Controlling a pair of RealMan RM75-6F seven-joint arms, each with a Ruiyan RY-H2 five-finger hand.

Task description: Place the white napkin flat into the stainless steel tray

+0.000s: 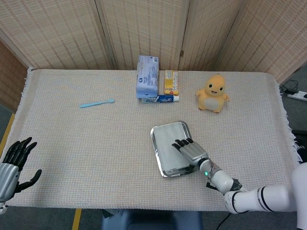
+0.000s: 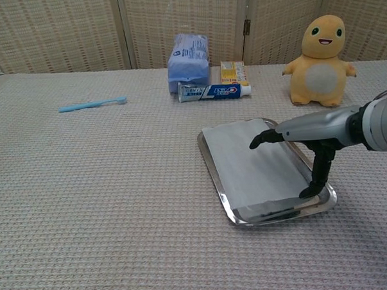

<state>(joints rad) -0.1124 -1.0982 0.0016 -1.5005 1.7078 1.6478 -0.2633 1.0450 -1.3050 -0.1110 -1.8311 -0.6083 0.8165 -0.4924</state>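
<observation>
The white napkin (image 1: 169,143) (image 2: 252,160) lies spread flat inside the stainless steel tray (image 1: 154,147) (image 2: 215,175), covering most of its floor. My right hand (image 1: 191,151) (image 2: 309,146) hovers over the tray's right side with fingers spread, its thumb pointing down at the near right corner; it holds nothing. My left hand (image 1: 12,165) hovers open above the table's near left edge, far from the tray; the chest view does not show it.
A blue tissue pack (image 1: 147,76), a yellow box (image 1: 171,82) and a toothpaste tube (image 1: 160,98) lie at the back centre. A yellow plush toy (image 1: 212,93) stands behind the tray. A blue toothbrush (image 1: 97,103) lies at the back left.
</observation>
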